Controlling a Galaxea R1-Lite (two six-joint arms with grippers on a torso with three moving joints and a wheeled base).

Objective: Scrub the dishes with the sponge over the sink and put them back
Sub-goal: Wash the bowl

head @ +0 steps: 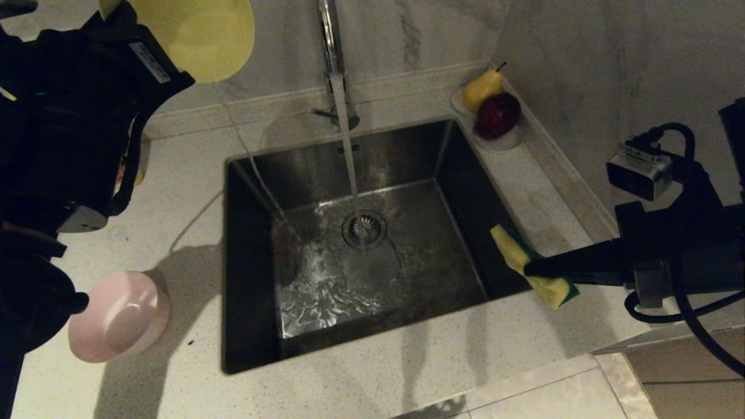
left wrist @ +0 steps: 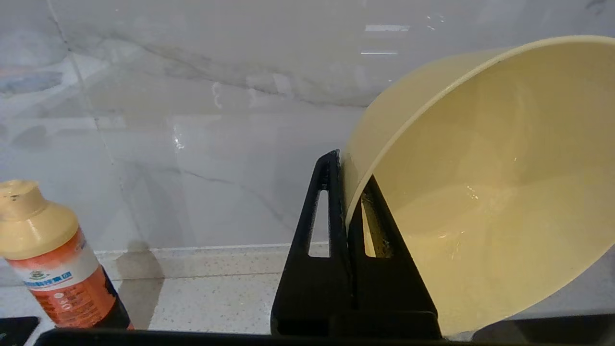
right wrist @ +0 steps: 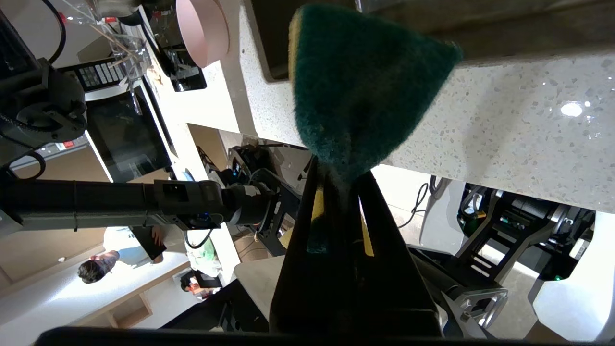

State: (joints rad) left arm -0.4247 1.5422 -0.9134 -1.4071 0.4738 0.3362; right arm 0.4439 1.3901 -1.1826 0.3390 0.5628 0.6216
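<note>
1. Round yellow plastic bowl (head: 198, 32): high above the counter left of the sink, tilted; a thin trickle falls from it toward the basin, so likely draining.
2. Left gripper (left wrist: 348, 192): fingers pinched on the bowl's rim.
3. Yellow foam sponge with dark green scouring face (head: 532, 267): clenched in the right gripper (head: 532, 269) at the square stainless steel sink's (head: 250, 326) right edge, parked clear.
4. Tall chrome tap (head: 333, 52) runs into the drain.
5. Round pink plastic bowl (head: 119, 317) stands upright on the counter, presumably awaiting its turn.

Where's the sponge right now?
In the head view the sponge is on the right, clamped in the right hand over the sink's right rim.
</note>
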